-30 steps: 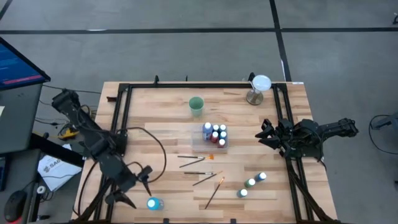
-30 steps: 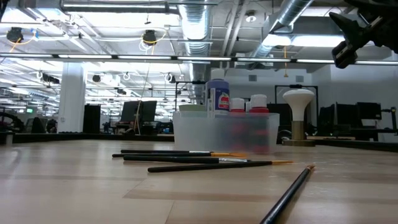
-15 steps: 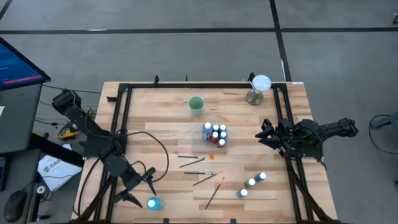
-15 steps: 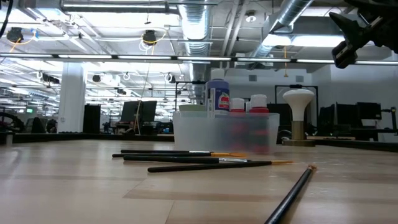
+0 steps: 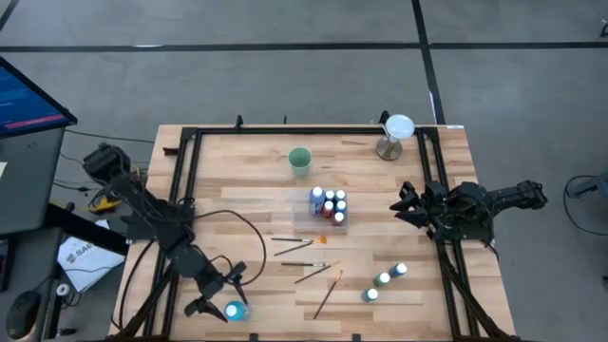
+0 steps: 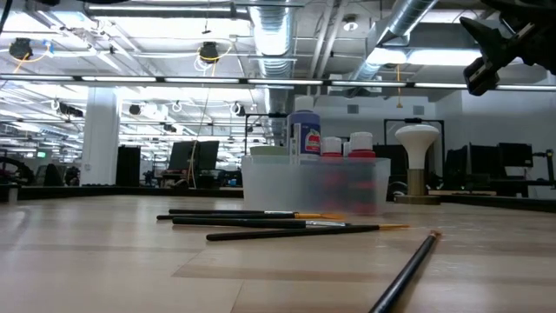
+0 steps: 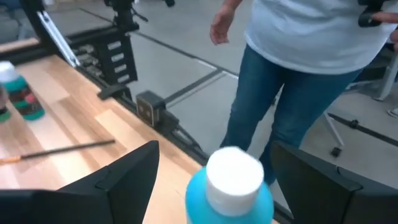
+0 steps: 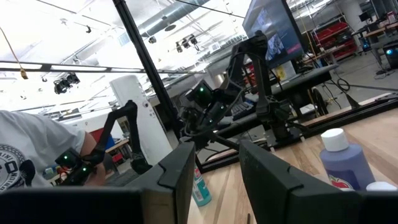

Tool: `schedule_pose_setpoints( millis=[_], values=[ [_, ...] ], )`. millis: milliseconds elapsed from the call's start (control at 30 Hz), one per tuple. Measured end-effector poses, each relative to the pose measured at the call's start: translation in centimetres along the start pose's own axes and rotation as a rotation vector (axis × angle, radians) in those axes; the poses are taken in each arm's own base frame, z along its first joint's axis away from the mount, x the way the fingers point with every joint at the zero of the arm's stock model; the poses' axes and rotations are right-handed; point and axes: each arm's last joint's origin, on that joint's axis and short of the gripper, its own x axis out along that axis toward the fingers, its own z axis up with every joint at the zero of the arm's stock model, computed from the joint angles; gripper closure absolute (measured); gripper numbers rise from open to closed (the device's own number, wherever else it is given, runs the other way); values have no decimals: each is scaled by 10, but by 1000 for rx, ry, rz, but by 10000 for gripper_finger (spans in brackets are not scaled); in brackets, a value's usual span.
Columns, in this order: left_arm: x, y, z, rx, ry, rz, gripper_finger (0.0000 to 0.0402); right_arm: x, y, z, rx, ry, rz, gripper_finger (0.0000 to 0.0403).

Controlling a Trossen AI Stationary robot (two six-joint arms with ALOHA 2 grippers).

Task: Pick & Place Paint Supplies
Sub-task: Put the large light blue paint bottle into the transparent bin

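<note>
Five thin paintbrushes (image 5: 302, 258) lie loose on the wooden table (image 5: 247, 190), four roughly parallel just in front of the clear plastic tray (image 5: 326, 211) and a fifth angled apart from them toward the front edge. The tray, near the table's middle, holds about five white-capped bottles (image 5: 329, 203): one taller blue bottle (image 6: 303, 132) and several red ones beside it (an exact count is hard from above). Three bottles, two green and one blue, stand in a short diagonal row on the bare table near the right front, well apart from the tray. One bright blue bottle (image 5: 236, 311) stands alone by the left front edge; the left gripper (image 5: 220, 294) is down at it with its fingers spread wide on either side of the white cap, not touching it in the wrist view. A green cup (image 5: 300, 161) and a white-topped stand (image 5: 394, 136) sit toward the back of the table. The right gripper (image 5: 407, 203) hangs above the right side, its fingers partly apart with nothing between them. A person in jeans (image 7: 292, 93) stands beyond the table edge.
</note>
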Motion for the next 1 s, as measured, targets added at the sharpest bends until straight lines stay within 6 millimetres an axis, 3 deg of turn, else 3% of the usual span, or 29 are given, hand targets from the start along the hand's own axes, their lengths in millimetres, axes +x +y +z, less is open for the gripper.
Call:
schedule_pose_setpoints(
  millis=[267, 767, 1000],
  values=[
    [5, 0, -5, 3, 20, -5, 126, 0, 0, 0, 0, 0, 0, 281],
    [5, 0, -5, -2, 20, 10, 285, 0, 0, 0, 0, 0, 0, 281],
    [4, 5, 2, -111, -8, 150, 288, 0, 0, 0, 0, 0, 0, 281]
  ],
)
